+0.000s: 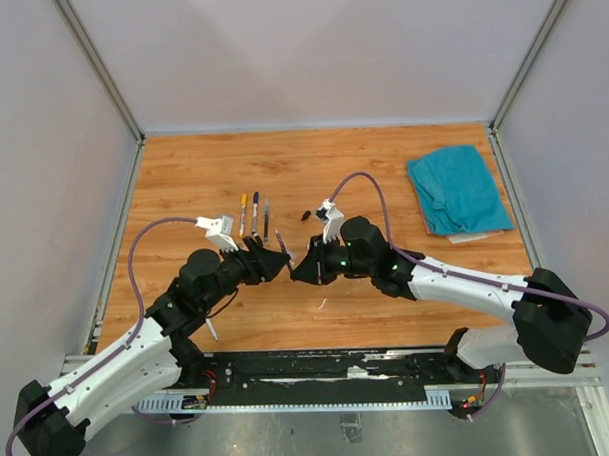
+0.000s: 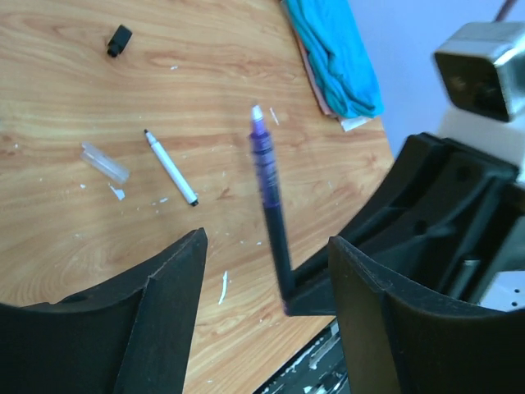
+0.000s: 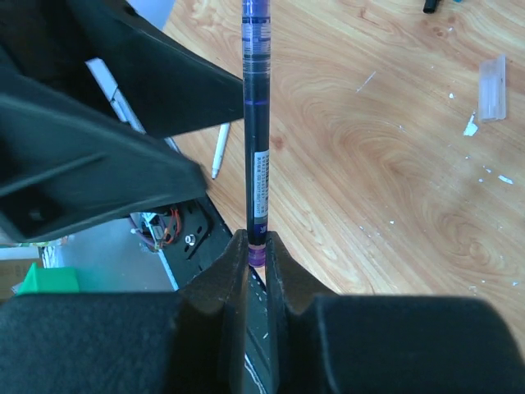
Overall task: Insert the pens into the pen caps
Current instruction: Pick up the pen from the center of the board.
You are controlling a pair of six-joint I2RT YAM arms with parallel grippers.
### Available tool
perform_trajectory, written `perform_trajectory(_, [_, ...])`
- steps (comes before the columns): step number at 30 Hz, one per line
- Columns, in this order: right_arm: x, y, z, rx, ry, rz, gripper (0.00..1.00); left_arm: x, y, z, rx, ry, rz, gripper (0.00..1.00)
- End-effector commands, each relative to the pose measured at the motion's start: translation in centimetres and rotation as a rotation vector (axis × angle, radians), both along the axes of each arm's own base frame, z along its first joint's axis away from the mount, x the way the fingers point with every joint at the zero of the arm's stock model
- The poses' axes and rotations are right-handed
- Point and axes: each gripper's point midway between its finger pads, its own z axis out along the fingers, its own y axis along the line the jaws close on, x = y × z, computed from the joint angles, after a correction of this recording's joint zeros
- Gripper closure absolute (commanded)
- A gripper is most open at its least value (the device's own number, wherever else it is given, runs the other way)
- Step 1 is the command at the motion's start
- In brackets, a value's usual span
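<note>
My right gripper [image 3: 256, 246] is shut on one end of a dark-barrelled pen [image 3: 256, 123], which stands up out of its jaws. That same pen [image 2: 269, 197] runs between the spread fingers of my left gripper [image 2: 267, 238], which is open and touches nothing. The two grippers meet at mid-table, left gripper [image 1: 276, 261] beside right gripper [image 1: 296, 271]. Three pens [image 1: 255, 214] lie side by side behind them. A white pen [image 2: 172, 168] and a clear cap [image 2: 105, 162] lie on the wood, a black pen cap [image 2: 119, 39] farther off.
A folded teal cloth [image 1: 456, 188] lies at the back right of the wooden table [image 1: 387, 305]. Another white pen [image 3: 219, 150] lies near the table's front edge by the left arm. Small pale scraps [image 2: 223, 287] dot the wood.
</note>
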Motion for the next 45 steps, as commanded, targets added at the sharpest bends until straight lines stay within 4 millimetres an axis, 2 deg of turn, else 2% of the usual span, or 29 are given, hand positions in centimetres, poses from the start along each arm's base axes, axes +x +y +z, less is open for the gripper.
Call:
perform_trajectory(1, [0.7, -0.2, 2.2, 0.076, -0.027, -0.041, 0.94, 0.9, -0.3, 0.9, -0.066, -0.037, 0.048, 0.37])
perform_trajectory(3, [0.7, -0.2, 2.4, 0.082, -0.036, -0.035, 0.94, 1.0, -0.6, 1.5, -0.11, -0.055, 0.05, 0.42])
perform_trajectory(9, [1.0, -0.2, 3.0, 0.105, -0.06, -0.047, 0.94, 1.1, -1.7, 1.9, -0.149, -0.056, 0.014, 0.57])
perform_trajectory(15, [1.7, -0.3, 3.2, 0.104, -0.072, -0.065, 0.94, 0.6, -2.8, 1.4, -0.164, -0.045, -0.032, 0.64])
perform_trajectory(27, [2.0, -0.2, 3.5, 0.093, -0.089, -0.053, 0.93, 0.7, -2.7, 1.2, -0.164, -0.034, -0.019, 0.9])
perform_trajectory(30, [2.0, -0.4, 3.4, 0.076, -0.102, -0.051, 0.84, 1.1, -2.0, 1.2, -0.132, -0.022, 0.02, 0.98])
perform_trajectory(32, [2.1, -0.8, 3.4, 0.057, -0.117, -0.056, 0.72, 1.3, -1.5, 1.4, -0.111, -0.03, 0.045, 1.0])
perform_trajectory(35, [2.3, -1.6, 3.2, 0.015, -0.149, -0.068, 0.59, 1.6, -0.7, 2.1, -0.074, -0.059, 0.077, 1.0])
perform_trajectory(40, [2.7, -4.1, 2.2, -0.117, -0.213, -0.099, 0.53, 1.9, 0.5, 3.0, 0.049, -0.089, 0.1, 1.0])
perform_trajectory(45, [3.0, -6.8, 0.0, -0.323, -0.259, -0.083, 0.5, 1.7, 0.9, 3.9, 0.229, -0.115, 0.041, 1.0])
